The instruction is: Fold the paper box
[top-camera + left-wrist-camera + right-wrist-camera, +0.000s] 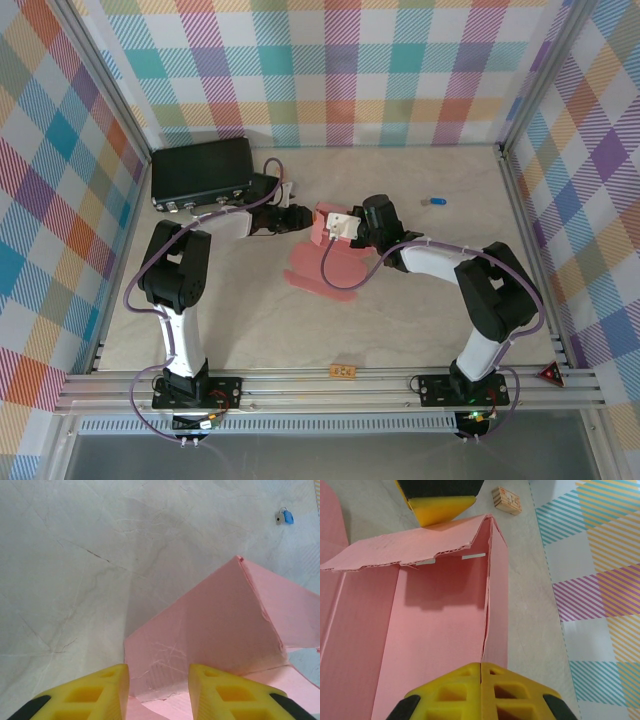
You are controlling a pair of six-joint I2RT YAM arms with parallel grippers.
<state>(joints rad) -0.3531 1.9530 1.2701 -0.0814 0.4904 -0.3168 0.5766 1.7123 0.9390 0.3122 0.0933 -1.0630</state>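
Note:
The salmon-pink paper box (322,268) lies partly folded at mid-table, with flat flaps spread toward the near side. My right gripper (338,229) is at its far right corner. In the right wrist view it (481,666) is shut, and the box's (435,630) doubled side wall runs straight into the seam between the fingers. My left gripper (300,218) is at the left end. Its yellow fingers (112,690) stand apart, close against the outside of the raised end wall (210,630), and clamp nothing. One left fingertip (440,507) shows just beyond that wall.
A black case (203,172) with latches lies at the back left. A small blue object (436,201) rests on the table at the back right. A small wooden block (343,371) sits by the near edge. Plaid walls enclose three sides.

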